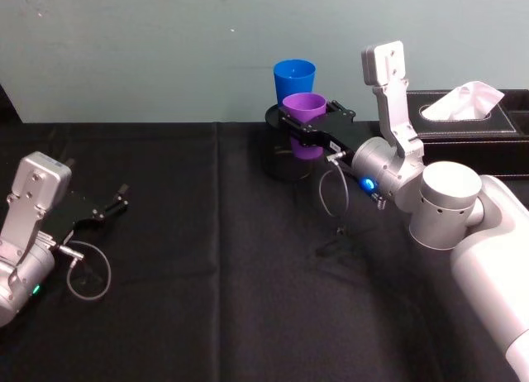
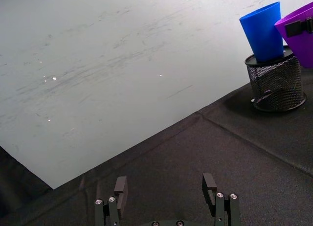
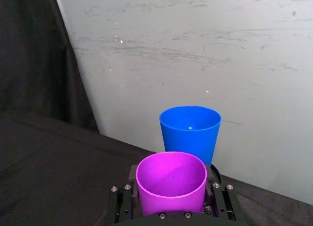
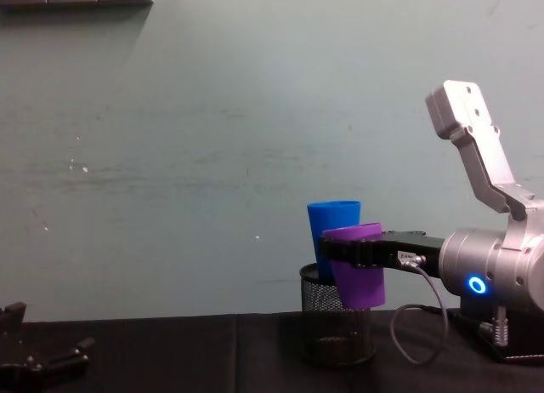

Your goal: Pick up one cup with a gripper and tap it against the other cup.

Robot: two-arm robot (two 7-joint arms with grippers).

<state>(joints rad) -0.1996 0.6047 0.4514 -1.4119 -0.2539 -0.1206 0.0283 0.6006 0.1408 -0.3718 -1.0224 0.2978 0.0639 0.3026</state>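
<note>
Chest view: right gripper (image 4: pixel 357 250) clenches the tapered purple plastic cup (image 4: pixel 362 287); tall blue plastic cup (image 4: pixel 333 219) just beyond its fingertips; left gripper (image 2: pixel 165 187) idle, released.

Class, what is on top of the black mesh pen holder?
The blue cup stands on top of the upturned pen holder. Its base is partly covered by the purple cup the right gripper holds.

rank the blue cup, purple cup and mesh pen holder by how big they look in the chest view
1. mesh pen holder
2. purple cup
3. blue cup, though it is partly hidden and farther back, so 2 versus 3 is unsure
</note>
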